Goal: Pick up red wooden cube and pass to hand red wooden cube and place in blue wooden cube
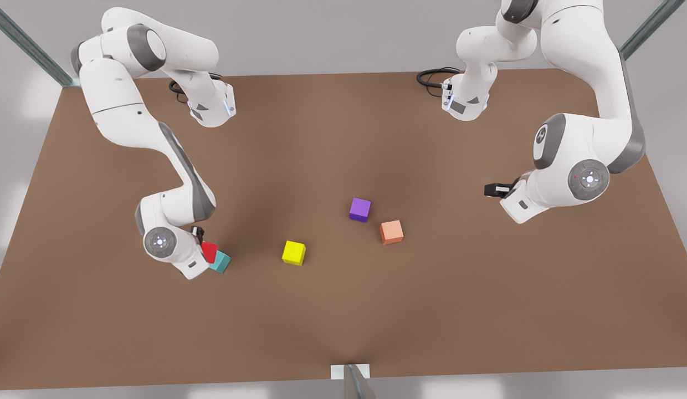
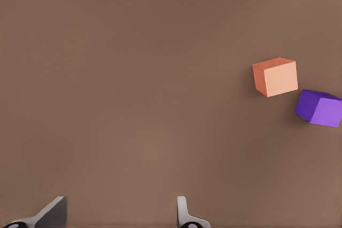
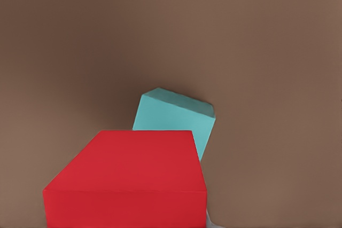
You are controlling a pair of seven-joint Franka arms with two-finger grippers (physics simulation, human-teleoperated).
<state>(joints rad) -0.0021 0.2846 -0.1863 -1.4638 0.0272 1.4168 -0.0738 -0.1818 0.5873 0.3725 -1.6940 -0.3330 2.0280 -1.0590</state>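
The right gripper [image 1: 206, 247] hangs low over the worktop [image 1: 321, 310] on the front view's left, clenched on the red cube [image 1: 210, 250], which sits tilted between its fingers. Just past and below the held cube lies the teal cube [image 1: 220, 261], the target; in the right wrist view the red cube [image 3: 128, 182] overlaps the teal cube [image 3: 176, 121], though contact cannot be told.

The step in hand looks like the placing. To do it well, I judge the gripper should level the red cube, centre it squarely above the teal one, lower gently and let go only once it rests flat, since a tilted release could slide it off.

The red cube is plain, bright and sharp-edged.

The left gripper [image 1: 496, 190] waits well apart, fingers [image 2: 183, 212] spread and released.
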